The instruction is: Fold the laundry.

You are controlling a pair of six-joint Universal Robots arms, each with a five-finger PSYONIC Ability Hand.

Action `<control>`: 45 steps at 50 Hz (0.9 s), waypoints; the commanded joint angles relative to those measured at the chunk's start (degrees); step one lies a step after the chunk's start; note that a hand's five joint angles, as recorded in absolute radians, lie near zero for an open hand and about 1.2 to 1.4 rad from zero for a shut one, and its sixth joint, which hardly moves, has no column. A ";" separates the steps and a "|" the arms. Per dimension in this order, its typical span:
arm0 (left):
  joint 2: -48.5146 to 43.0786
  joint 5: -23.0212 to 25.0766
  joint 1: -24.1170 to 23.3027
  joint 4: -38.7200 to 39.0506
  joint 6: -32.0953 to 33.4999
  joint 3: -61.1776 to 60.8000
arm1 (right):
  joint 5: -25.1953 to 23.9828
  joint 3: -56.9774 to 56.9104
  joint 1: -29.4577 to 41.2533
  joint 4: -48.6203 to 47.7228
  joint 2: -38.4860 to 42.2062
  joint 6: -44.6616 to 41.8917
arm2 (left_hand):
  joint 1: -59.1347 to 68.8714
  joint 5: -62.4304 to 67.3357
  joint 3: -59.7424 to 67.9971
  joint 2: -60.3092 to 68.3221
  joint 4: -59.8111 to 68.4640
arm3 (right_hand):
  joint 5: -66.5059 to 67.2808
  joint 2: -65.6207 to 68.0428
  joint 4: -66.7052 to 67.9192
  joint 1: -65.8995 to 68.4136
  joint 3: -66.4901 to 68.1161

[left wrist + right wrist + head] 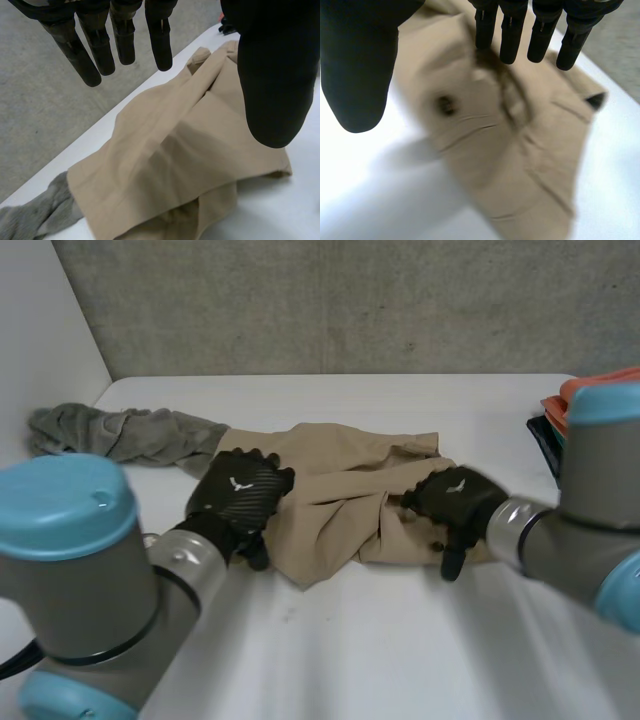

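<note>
Tan garment [340, 495] on white table [400, 640], concrete wall [350, 300] behind

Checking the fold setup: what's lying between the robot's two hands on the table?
In the head view, only crumpled tan cloth lies between the left hand and the right hand.

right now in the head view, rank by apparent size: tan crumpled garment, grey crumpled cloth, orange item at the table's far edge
1. tan crumpled garment
2. grey crumpled cloth
3. orange item, smallest as seen, though the right arm hides part of it
</note>
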 commanded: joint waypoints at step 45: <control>-2.84 -5.86 4.78 -10.07 -5.94 26.25 | -1.83 -16.15 -8.85 -6.39 -0.90 -6.66 | 55.15 62.65 62.09 61.95 62.10 | 63.63 60.01 62.51 61.40 62.36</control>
